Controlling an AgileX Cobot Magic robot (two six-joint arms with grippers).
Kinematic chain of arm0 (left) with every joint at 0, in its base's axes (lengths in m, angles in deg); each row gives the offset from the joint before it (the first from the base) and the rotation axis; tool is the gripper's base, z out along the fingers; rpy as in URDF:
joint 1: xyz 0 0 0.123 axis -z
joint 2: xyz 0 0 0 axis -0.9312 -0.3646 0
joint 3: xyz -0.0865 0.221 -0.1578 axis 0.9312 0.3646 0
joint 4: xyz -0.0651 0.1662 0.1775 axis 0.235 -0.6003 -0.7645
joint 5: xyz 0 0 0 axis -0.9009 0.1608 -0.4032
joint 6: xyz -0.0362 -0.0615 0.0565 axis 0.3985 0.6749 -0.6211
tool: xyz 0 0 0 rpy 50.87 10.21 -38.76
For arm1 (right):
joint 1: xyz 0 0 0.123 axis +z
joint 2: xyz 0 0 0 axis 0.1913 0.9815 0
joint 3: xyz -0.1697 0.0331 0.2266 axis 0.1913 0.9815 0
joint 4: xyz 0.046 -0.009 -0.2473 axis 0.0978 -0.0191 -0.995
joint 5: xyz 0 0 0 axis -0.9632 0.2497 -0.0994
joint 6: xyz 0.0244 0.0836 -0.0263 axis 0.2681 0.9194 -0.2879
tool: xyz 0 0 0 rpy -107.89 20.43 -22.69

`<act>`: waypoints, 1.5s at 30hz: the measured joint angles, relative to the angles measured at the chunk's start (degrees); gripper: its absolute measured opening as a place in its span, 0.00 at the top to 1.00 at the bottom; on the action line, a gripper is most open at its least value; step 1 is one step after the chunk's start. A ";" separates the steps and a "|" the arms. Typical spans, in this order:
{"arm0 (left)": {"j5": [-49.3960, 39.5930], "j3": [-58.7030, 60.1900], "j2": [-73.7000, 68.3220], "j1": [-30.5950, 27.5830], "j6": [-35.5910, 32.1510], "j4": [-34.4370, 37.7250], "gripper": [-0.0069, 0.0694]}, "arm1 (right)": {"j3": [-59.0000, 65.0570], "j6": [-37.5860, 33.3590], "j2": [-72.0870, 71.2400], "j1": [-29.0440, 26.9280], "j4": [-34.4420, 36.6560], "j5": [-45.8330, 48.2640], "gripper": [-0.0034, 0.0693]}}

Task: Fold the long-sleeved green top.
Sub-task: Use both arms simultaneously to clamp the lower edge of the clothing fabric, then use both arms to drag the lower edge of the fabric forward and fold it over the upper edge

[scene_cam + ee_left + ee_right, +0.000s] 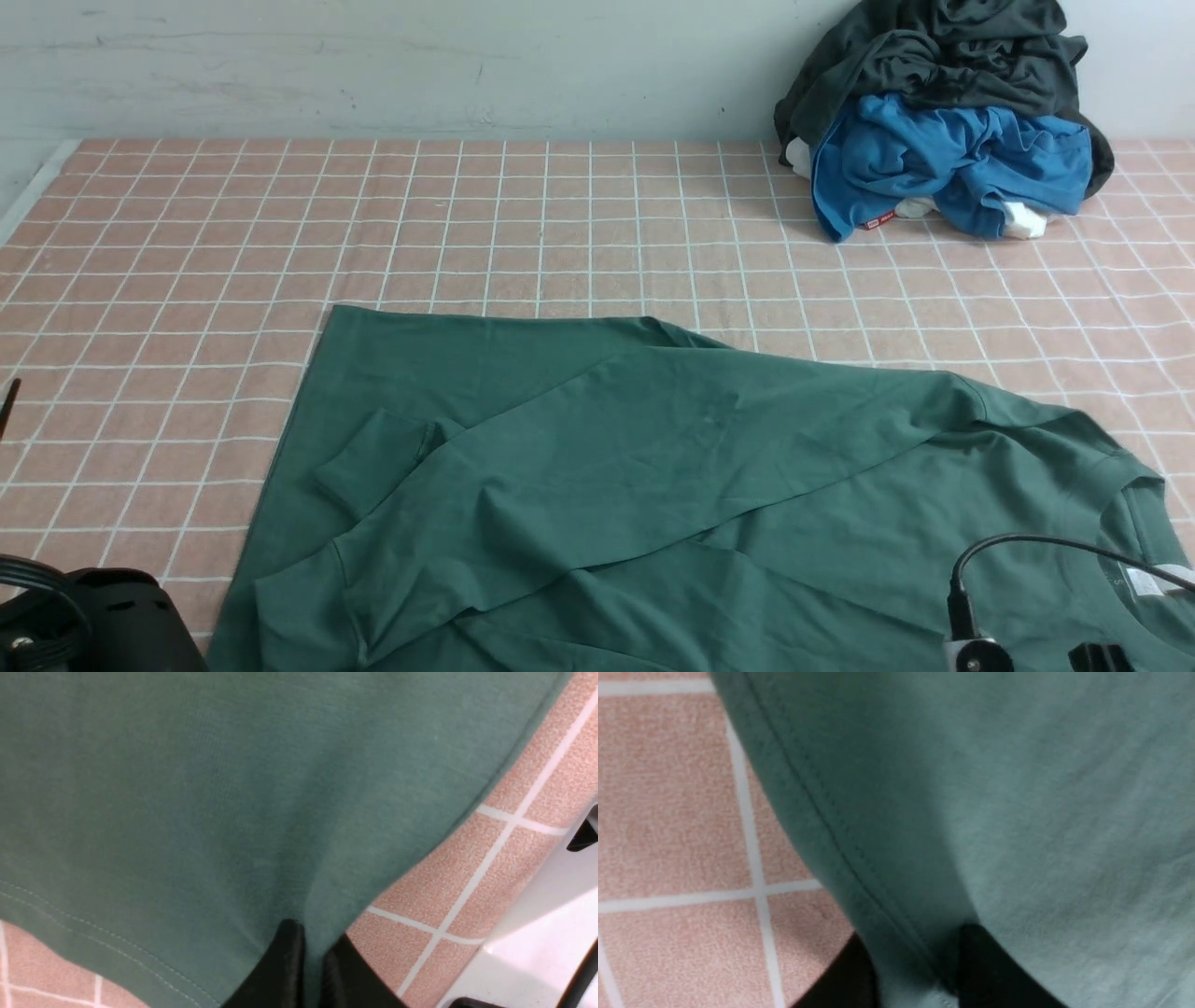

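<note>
A pale, scuffed wall (373,65) backs a table covered in a pink cloth (467,215) gridded with white lines. A heap of clothes sits against the wall, a dark grey-black garment (934,47) on top of a bright blue garment (934,159). The green long-sleeved top (653,467) lies spread nearer the robot than that heap, well apart from it, sleeves crossed over its body. The left gripper (313,961) is pinched tight on the top's edge. The right gripper (920,970) straddles a stitched hem with cloth filling the gap; whether it grips, I can't tell.
</note>
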 joint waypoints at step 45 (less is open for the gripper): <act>-5.39 -60.63 -32.75 -38.33 -16.21 7.15 0.88 | -66.40 -10.34 32.97 -23.82 16.79 27.09 0.95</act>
